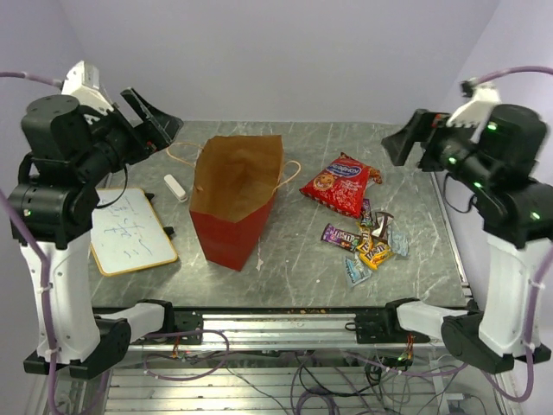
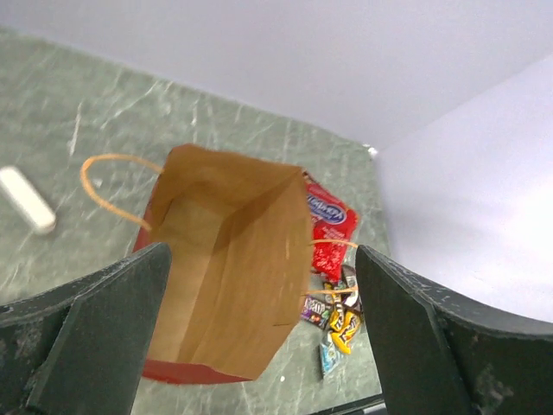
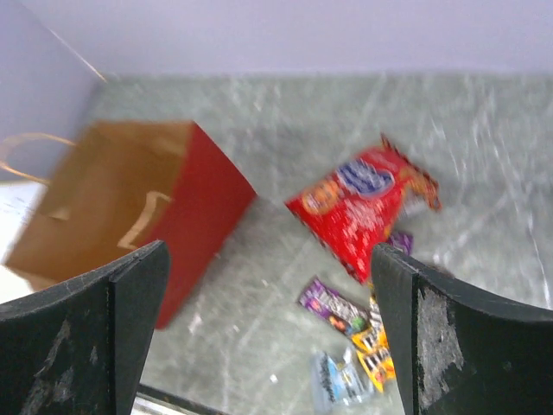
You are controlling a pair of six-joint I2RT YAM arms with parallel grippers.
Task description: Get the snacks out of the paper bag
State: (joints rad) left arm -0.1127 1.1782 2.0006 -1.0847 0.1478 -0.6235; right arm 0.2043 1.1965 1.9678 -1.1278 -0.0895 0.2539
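The paper bag [image 1: 235, 197] stands upright mid-table, brown interior showing, red outside toward me, mouth facing up; it also shows in the left wrist view [image 2: 233, 268] and the right wrist view [image 3: 130, 203]. The red chip bag [image 1: 338, 184] lies on the table right of it, also visible in both wrist views [image 2: 328, 226] [image 3: 363, 203]. Several small candy packets [image 1: 365, 244] lie in a cluster just in front of the chip bag [image 3: 354, 333]. My left gripper [image 1: 154, 117] is open and empty, raised at the far left. My right gripper [image 1: 404, 138] is open and empty, raised at the far right.
A wood-framed whiteboard [image 1: 131, 232] lies at the near left. A small white marker-like stick [image 1: 175, 188] lies between the whiteboard and the bag, also in the left wrist view [image 2: 26, 201]. The bag's looped handles [image 1: 180, 156] stick out to its left and right.
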